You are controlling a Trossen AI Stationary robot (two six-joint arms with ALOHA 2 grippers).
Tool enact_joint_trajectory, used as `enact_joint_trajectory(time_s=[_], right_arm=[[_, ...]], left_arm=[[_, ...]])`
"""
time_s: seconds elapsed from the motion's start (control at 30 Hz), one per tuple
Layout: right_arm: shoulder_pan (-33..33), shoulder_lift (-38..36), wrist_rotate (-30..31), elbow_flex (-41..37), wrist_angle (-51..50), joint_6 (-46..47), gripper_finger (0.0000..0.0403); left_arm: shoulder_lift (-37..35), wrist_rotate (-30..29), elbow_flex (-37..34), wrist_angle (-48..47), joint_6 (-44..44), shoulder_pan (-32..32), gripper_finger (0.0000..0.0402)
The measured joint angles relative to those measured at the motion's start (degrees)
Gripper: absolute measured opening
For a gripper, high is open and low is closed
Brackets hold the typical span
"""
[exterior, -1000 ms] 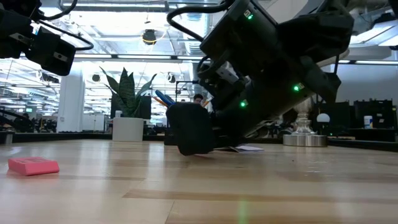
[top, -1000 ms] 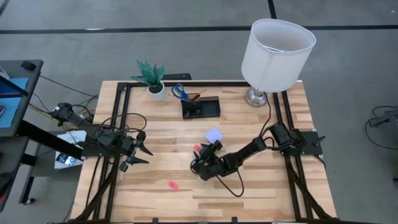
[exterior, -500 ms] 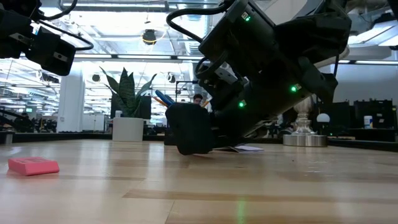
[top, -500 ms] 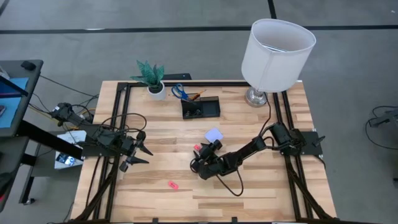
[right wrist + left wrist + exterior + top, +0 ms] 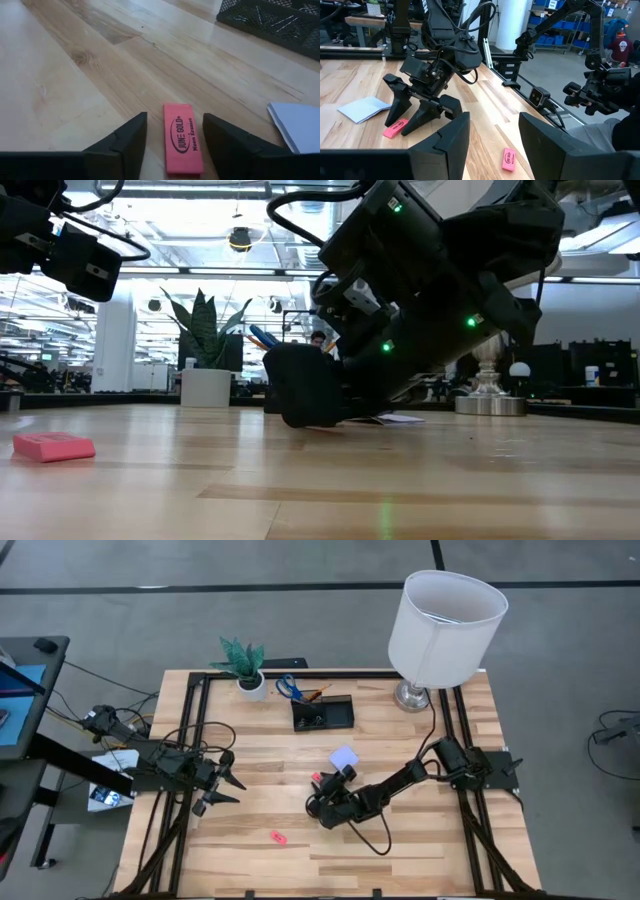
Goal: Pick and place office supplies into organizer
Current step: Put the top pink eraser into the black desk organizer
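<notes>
**Right gripper straddling a pink eraser near mid-table**

High view — the right gripper [image 5: 322, 797] is down at the centre of the pale wooden plank table [image 5: 420, 860], beside the small pale lavender square note pad [image 5: 344, 757]. A second small pink rubber eraser [image 5: 277, 836] lies apart, toward the front edge. The small black mesh rectangular organizer [image 5: 322, 714] sits near the back edge, blue-handled scissors [image 5: 287, 688] just behind it beside a white plant pot [image 5: 252, 686]. A chrome-footed lamp with a white drum shade [image 5: 446, 625] occupies the back right corner. The left gripper [image 5: 228, 789] waits over the left side, fingers spread, holding nothing.

Low view — the right gripper's fingertips meet the wood; the far eraser lies flat at left. Beyond the table, an open workshop with ceiling lights; a tall plant stands near the table's back edge.

Left wrist view — the right gripper's two dark fingers stand either side of a flat pink rubber eraser [image 5: 395, 128], note pad alongside.

Right wrist view — that eraser [image 5: 183, 137] lies lengthwise between the parted fingers, not yet pinched.

Judgement: the grasp is the step in hand. Keep the tips low and centred, squeeze across the narrow sides evenly — a skewed pinch could spin the eraser away on smooth wood. Lift straight before heading to the organizer.
</notes>
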Motion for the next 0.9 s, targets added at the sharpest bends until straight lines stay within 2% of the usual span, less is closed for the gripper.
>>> enact_joint_trajectory(time_s=[0.37, 0.53, 0.9], right_arm=[[0.02, 0.02, 0.03, 0.00, 0.20, -1.05, 0.0134], [0.02, 0.15, 0.36, -0.13, 2.01, -4.54, 0.0127], [0.04, -0.61, 0.02, -0.22, 1.70, -4.70, 0.0127]], left_arm=[[0.00, -0.01, -0.01, 0.00, 0.00, -0.01, 0.0163], [-0.02, 0.01, 0.01, 0.02, 0.00, -0.02, 0.0163], [-0.02, -0.01, 0.00, 0.00, -0.19, 0.00, 0.0163]])
